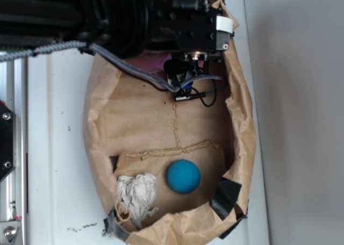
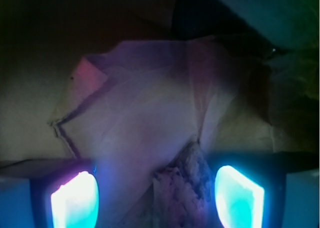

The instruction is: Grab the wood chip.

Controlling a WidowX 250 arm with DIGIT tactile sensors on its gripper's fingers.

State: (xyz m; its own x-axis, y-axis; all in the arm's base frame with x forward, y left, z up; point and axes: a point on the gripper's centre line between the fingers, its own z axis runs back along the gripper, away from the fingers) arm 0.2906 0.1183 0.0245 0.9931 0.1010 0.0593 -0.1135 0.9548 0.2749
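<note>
Hovering low at the far end of the brown paper bag (image 1: pixel 102 127), the claw (image 2: pixel 157 193) is spread wide, its two glowing pads (image 2: pixel 75 200) standing well apart in the wrist view. And there it is: the wood chip (image 2: pixel 182 180), rough and mottled, lies on the crumpled paper between the pads, sitting closer to the right-hand one. In the exterior view the arm hides the chip completely; only the blue ball (image 1: pixel 183 176) and the whitish paper wad (image 1: pixel 137 195) show, well apart from the action at the near end. Nothing is pinched yet. To do this well, I'd say shift slightly so the chip sits centred, sink straight down until the pads flank its long edges, then squeeze slowly. The risk, as I judge it, is catching a paper fold along with the wood.
</note>
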